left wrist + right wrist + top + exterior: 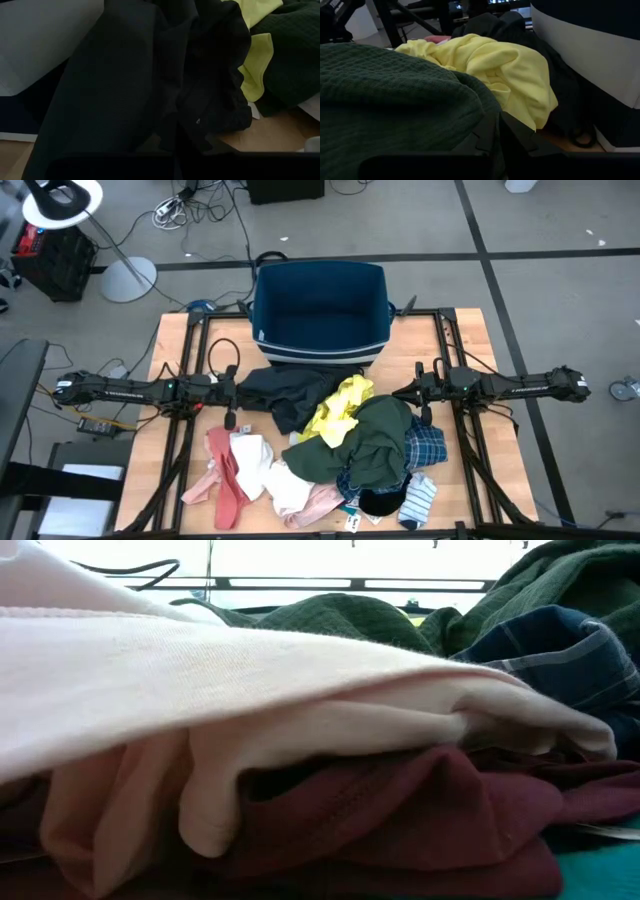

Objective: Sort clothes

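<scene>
The clothes lie in a heap on the wooden table. It holds a black garment [285,392], a yellow one [340,408], a dark green one [375,442], blue plaid [425,445], pink [225,470], white [262,465] and a striped sock [420,502]. My left gripper [240,392] is shut at the black garment's [125,90] left edge. My right gripper [405,393] is shut beside the dark green garment [395,100], with the yellow one [510,75] ahead. Whether either gripper touches cloth, I cannot tell. The low view shows pale pink cloth [250,670] lying over maroon cloth [400,810].
An open dark blue bin [262,310] stands at the table's far edge, with the black garment's far part lying against its near wall. Bare wood shows at the table's far left [175,340] and far right [465,340]. A lamp stand and cables are on the floor beyond.
</scene>
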Motion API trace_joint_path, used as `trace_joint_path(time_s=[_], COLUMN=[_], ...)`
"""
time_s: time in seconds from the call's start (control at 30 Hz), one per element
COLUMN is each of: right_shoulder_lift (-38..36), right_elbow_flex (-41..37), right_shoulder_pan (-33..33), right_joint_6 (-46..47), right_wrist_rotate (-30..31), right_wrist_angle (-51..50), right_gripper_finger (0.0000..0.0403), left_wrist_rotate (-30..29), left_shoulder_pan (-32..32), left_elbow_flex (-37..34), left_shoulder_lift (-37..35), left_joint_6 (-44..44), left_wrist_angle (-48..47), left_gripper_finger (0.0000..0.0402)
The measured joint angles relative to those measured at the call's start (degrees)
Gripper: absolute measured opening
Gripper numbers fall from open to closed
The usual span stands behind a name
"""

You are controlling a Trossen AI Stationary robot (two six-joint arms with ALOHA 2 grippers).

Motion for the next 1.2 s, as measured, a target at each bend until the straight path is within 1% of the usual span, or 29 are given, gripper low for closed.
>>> trace_joint_path(time_s=[0.13, 0.43, 0.5, 0.57, 0.67, 0.77, 0.9, 1.0, 1.1, 1.2], right_shoulder_lift=[0.01, 0.01, -0.01, 0.03, 0.05, 0.53, 2.91, 6.56, 11.68, 17.86], right_elbow_flex=[-0.01, -0.01, 0.00, 0.86, 5.21, 10.79, 18.98, 24.93, 30.39, 35.25], right_shoulder_pan=[0.02, 0.04, 0.04, 0.04, 0.04, 0.04, 0.04, 0.04, 0.04, 0.06], right_joint_6=[0.12, 3.80, 4.25, 4.07, 4.01, 4.24, 3.97, 5.15, 5.80, 4.52], right_wrist_rotate=[0.00, 0.06, 0.08, 0.09, 0.49, 3.10, 4.01, 4.68, 5.12, 5.13], right_wrist_angle=[0.00, 0.00, -0.06, -2.37, -9.75, -16.33, -22.88, -27.82, -29.63, -31.28], right_gripper_finger=[0.0028, 0.0027, 0.0025, 0.0016, 0.0004, 0.0003, 0.0002, 0.0001, 0.0001, 0.0001], left_wrist_rotate=[-0.01, -0.02, 0.00, -0.01, 0.00, -0.01, -0.01, 0.00, -0.02, 0.00], left_shoulder_pan=[0.00, 0.02, 0.02, 0.00, 0.02, 0.01, 0.01, 0.02, 0.02, 0.00], left_elbow_flex=[0.00, -0.01, 0.01, 0.00, 0.01, 0.00, 0.00, 0.00, -0.01, 0.01], left_shoulder_lift=[0.00, 0.01, -0.01, 0.00, 0.01, 0.00, 0.01, 0.00, -0.01, -0.01], left_joint_6=[0.01, 0.00, 0.01, 0.01, 0.00, 0.00, 0.00, 0.00, 0.00, 0.00], left_wrist_angle=[0.00, 0.00, -0.01, -0.02, -0.02, -0.02, -0.01, -0.01, 0.00, 0.00], left_gripper_finger=[0.0011, 0.0011, 0.0011, 0.0011, 0.0011, 0.0011, 0.0011, 0.0011, 0.0011, 0.0011])
